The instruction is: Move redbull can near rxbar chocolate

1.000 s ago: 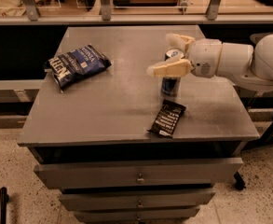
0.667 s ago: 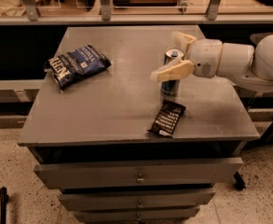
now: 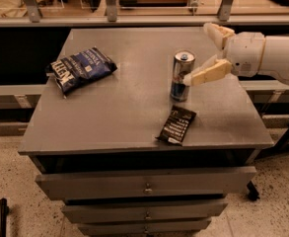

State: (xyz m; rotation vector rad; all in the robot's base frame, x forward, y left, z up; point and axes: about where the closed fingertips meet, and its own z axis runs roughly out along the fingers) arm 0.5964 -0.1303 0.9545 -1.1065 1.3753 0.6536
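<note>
The redbull can (image 3: 182, 75) stands upright on the grey table top (image 3: 119, 112), right of its middle. The rxbar chocolate (image 3: 177, 125), a flat dark wrapper with white text, lies just in front of the can, near the table's front edge. My gripper (image 3: 198, 53) is to the right of the can, open and empty. Its near finger (image 3: 210, 72) reaches toward the can's right side and appears to overlap its edge. Its far finger (image 3: 218, 33) points away behind the can.
A crinkly blue snack bag (image 3: 81, 68) lies at the table's back left. The table is a drawer cabinet with drawer fronts (image 3: 146, 184) below. A railing and shelf run behind it. My white arm (image 3: 272, 56) extends off the right edge.
The gripper has drawn back to the right, away from the can. The can, earlier between the fingers, now stands free behind the rxbar.
</note>
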